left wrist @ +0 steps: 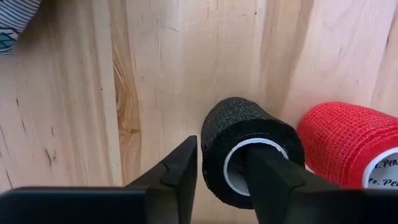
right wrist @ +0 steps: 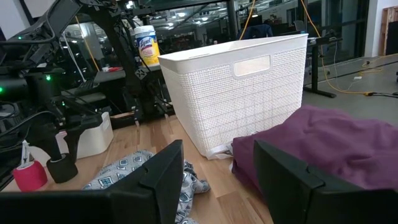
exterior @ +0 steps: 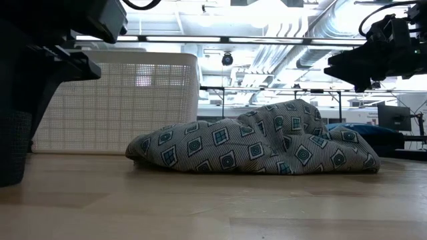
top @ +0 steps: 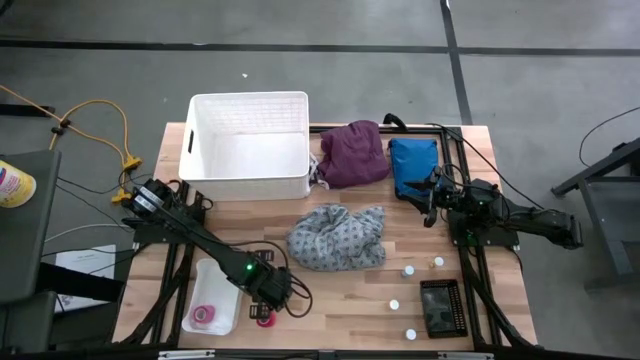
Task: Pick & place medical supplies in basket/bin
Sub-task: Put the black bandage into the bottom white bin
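Note:
A black tape roll (left wrist: pixel 249 134) stands on end on the wooden table, white core up, with a red tape roll (left wrist: pixel 348 140) right beside it. My left gripper (left wrist: pixel 219 149) comes down on the black roll near the table's front left (top: pixel 268 296) and is closing on it. A pink roll (top: pixel 205 315) lies in a small white tub (top: pixel 215 282). The grey dotted garment (top: pixel 338 238) lies heaped mid-table. The purple garment (top: pixel 355 152) lies by the big white basket (top: pixel 250 145). White-capped vials (top: pixel 394 304) stand at the front right. My right gripper (right wrist: pixel 217 180) hovers open at the back right. My left gripper is taking the black roll by its wall (left wrist: pixel 214 163): one finger (left wrist: pixel 267 180) is inside the white core and the other finger (left wrist: pixel 183 168) is outside it. The fingers come from above, pointing steeply down. The roll stands upright with its lower end on the table.
A blue cloth bag (top: pixel 413 165) lies beside the purple garment under my right arm. A black slotted tray (top: pixel 440 305) sits at the front right among the vials. Bare wood lies between the grey garment and the front edge.

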